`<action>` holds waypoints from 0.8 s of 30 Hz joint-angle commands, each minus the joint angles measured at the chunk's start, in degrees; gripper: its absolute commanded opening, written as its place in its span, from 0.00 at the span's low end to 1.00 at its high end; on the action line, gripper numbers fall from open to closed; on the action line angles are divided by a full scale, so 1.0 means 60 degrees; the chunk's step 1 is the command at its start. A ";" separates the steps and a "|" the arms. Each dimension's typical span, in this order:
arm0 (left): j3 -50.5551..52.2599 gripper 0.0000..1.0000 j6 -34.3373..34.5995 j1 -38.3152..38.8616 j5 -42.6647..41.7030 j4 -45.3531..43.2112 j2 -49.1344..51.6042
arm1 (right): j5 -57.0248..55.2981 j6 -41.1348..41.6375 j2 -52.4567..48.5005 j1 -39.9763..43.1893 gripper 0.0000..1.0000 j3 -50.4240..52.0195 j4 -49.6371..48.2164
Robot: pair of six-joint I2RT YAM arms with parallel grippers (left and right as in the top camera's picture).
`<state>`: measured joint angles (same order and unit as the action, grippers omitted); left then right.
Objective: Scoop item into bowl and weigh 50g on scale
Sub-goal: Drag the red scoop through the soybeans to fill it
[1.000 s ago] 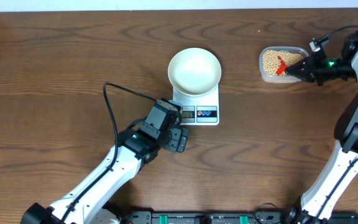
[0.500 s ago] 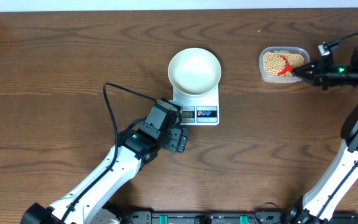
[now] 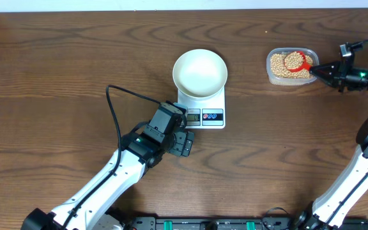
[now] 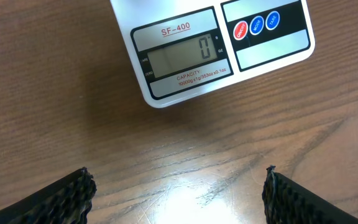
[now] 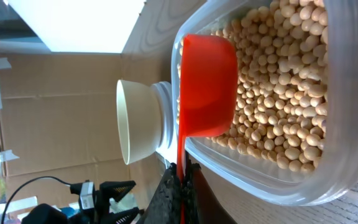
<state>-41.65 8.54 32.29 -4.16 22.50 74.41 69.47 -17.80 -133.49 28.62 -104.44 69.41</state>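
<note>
The white bowl (image 3: 200,72) stands on the white scale (image 3: 204,115); in the left wrist view the scale's display (image 4: 185,59) reads 0. The pale-tan beans (image 3: 281,65) fill a clear tub (image 3: 270,76) at the back right. My right gripper (image 3: 321,70) is shut on the handle of a red scoop (image 3: 294,61), whose cup sits over the beans, and beans seem to lie in it. In the right wrist view the scoop (image 5: 207,87) is held above the beans (image 5: 278,93), with the bowl (image 5: 138,121) beyond. My left gripper (image 3: 183,142) is open and empty just in front of the scale.
The left arm's black cable (image 3: 117,105) loops over the table left of the scale. The tub's near wall (image 5: 272,186) lies between my right gripper (image 5: 180,180) and the beans. The scale's red and blue buttons (image 4: 256,25) face my left gripper (image 4: 179,199).
My right gripper has drawn back to the right. The scoop has turned from edge-on in the beans to cup-up over the tub. The left arm has not moved.
</note>
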 commanded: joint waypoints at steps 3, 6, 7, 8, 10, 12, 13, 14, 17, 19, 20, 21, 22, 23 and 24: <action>0.0015 0.89 -0.0098 -0.0040 0.0047 0.0025 -0.0117 | 0.1024 -0.0346 -0.0091 0.0193 0.01 0.0015 0.0076; 0.0015 0.89 -0.0098 -0.0040 0.0047 0.0025 -0.0117 | 0.1060 -0.0372 -0.0091 0.0295 0.01 0.0015 0.0120; 0.0015 0.88 -0.0098 -0.0040 0.0047 0.0025 -0.0117 | 0.1060 -0.0379 -0.0091 0.0335 0.01 0.0015 0.0146; 0.0015 0.89 -0.0098 -0.0040 0.0047 0.0025 -0.0113 | 0.1060 -0.0433 -0.0091 0.0353 0.01 0.0015 0.0171; 0.0015 0.89 -0.0098 -0.0040 0.0047 0.0025 -0.0117 | 0.1060 -0.0565 -0.0091 0.0397 0.01 0.0015 0.0299; 0.0015 0.89 -0.0098 -0.0040 0.0047 0.0025 -0.0117 | 0.1060 -0.0623 -0.0091 0.0423 0.01 0.0015 0.0364; 0.0015 0.89 -0.0098 -0.0040 0.0047 0.0025 -0.0117 | 0.1067 -0.0619 -0.0091 0.0423 0.01 0.0015 0.0364; 0.0015 0.89 -0.0098 -0.0040 0.0047 0.0025 -0.0117 | 0.1067 -0.0619 -0.0091 0.0419 0.01 0.0015 0.0364; 0.0015 0.89 -0.0098 -0.0040 0.0047 0.0025 -0.0117 | 0.1180 -0.0619 -0.0091 0.0423 0.01 0.0015 0.0372; 0.0015 0.89 -0.0098 -0.0040 0.0047 0.0025 -0.0117 | 0.1271 -0.0619 -0.0091 0.0419 0.01 0.0015 0.0372; 0.0015 0.89 -0.0098 -0.0040 0.0047 0.0025 -0.0117 | 0.1275 -0.0619 -0.0091 0.0419 0.01 0.0015 0.0368; 0.0015 0.88 -0.0098 -0.0040 0.0047 0.0025 -0.0113 | 0.1260 -0.0623 -0.0091 0.0419 0.01 0.0015 0.0372; 0.0015 0.89 -0.0098 -0.0040 0.0047 0.0025 -0.0117 | 0.1249 -0.0623 -0.0091 0.0419 0.01 0.0015 0.0386; 0.0015 0.88 -0.0098 -0.0040 0.0047 0.0025 -0.0113 | 0.1231 -0.0627 -0.0091 0.0419 0.01 0.0015 0.0393; 0.0015 0.89 -0.0098 -0.0040 0.0047 0.0025 -0.0117 | 0.1231 -0.0678 -0.0091 0.0419 0.01 0.0015 0.0408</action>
<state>-41.65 8.54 32.29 -4.16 22.50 74.41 73.78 -20.21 -133.49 30.96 -104.44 71.61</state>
